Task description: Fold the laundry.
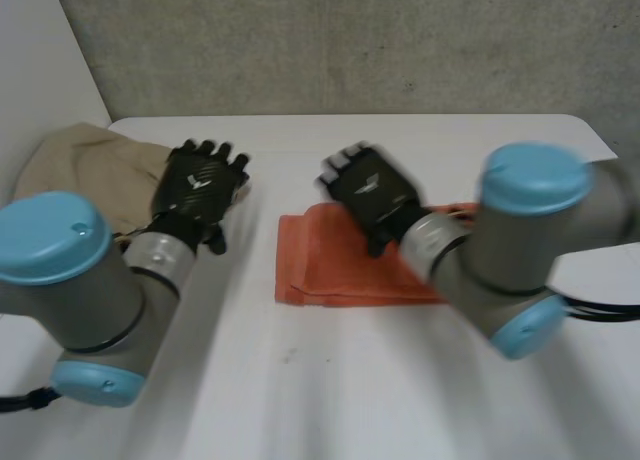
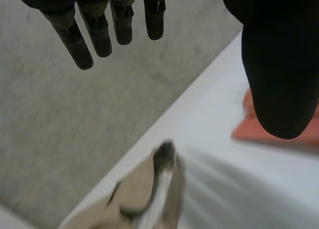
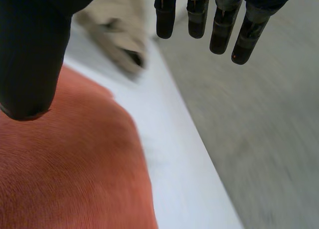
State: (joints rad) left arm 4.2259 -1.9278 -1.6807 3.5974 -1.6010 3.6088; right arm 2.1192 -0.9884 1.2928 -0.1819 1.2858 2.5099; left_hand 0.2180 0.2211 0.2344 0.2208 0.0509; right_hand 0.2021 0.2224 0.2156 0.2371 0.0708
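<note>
A folded orange cloth [image 1: 335,265] lies flat in the middle of the white table [image 1: 330,380]. My right hand [image 1: 368,185] hovers over its far edge, fingers straight and spread, holding nothing. In the right wrist view the orange cloth [image 3: 70,169] spreads out under the thumb [image 3: 30,55], and the fingers [image 3: 219,25] point past the table's edge. My left hand [image 1: 200,185] is raised over the table beside a beige cloth [image 1: 95,170], open and empty. The left wrist view has its fingers [image 2: 99,30] straight, with the beige cloth [image 2: 144,194] below them and the orange cloth [image 2: 279,132] beyond the thumb.
The beige cloth lies bunched at the table's far left corner. A grey concrete wall [image 1: 350,45] runs behind the table. White wall [image 1: 40,70] stands on the left. Bare tabletop stretches in front of both arms.
</note>
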